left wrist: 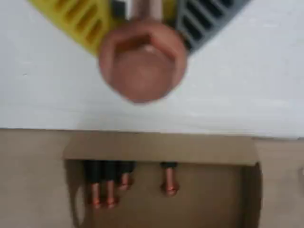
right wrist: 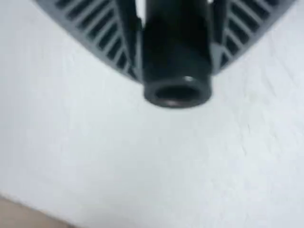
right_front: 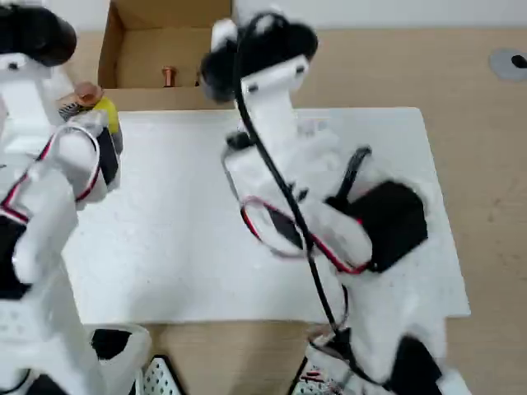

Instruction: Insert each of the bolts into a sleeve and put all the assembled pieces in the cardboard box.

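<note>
Beside the cardboard box (left wrist: 161, 147) at far left, we clamp the bolt (left wrist: 142, 64) in our left gripper (left wrist: 142, 9), while the sleeve (right wrist: 176, 71), clamped in our right gripper (right wrist: 175, 28), sits apart to its right.

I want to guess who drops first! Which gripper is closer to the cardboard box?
Left. The left gripper holds a bolt over the mat right beside the cardboard box; the right gripper holds a sleeve farther back over it.

White board (right_front: 189, 247) on wooden table (right_front: 482, 164), grey disc (right_front: 509, 62) near its edge
</note>
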`<state>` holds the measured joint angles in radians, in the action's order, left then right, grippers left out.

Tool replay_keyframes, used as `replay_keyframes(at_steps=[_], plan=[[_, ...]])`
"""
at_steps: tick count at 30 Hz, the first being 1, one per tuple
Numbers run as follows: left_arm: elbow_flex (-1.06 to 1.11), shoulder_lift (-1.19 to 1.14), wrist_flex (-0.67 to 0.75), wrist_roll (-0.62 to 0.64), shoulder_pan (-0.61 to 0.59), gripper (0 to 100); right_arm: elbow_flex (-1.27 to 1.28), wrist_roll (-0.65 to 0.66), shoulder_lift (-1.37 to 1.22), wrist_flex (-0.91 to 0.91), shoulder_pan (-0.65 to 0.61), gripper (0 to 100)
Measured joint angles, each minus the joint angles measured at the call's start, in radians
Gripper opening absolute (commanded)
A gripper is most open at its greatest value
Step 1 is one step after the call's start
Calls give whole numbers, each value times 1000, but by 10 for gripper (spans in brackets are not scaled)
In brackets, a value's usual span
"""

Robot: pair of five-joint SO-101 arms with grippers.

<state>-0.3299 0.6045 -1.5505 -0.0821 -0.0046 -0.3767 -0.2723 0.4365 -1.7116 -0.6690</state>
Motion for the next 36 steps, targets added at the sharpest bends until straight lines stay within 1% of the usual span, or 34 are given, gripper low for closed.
replay_keyframes(at_steps=[2,5,10,15,18,21,24,28,31,34,36], plan=[[63,28,38,11,9,9,158,0,103,69,0,9],[180,57,124,83,9,8,410,12,250,222,0,9],[373,81,279,175,9,7,850,83,512,578,0,9],[516,121,388,192,68,7,1189,104,718,925,0,9],[592,158,462,192,98,6,1315,132,775,1059,0,9],[666,206,519,192,137,6,1405,149,807,1148,0,9],[730,275,559,193,193,5,1468,152,830,1198,0,9],[818,407,643,222,273,5,1536,152,865,1232,-2,9],[907,508,727,222,325,5,1573,152,910,1241,-31,9],[988,588,804,222,339,5,1606,152,957,1241,-66,9],[1025,623,827,226,341,5,1626,152,982,1241,-69,9]])
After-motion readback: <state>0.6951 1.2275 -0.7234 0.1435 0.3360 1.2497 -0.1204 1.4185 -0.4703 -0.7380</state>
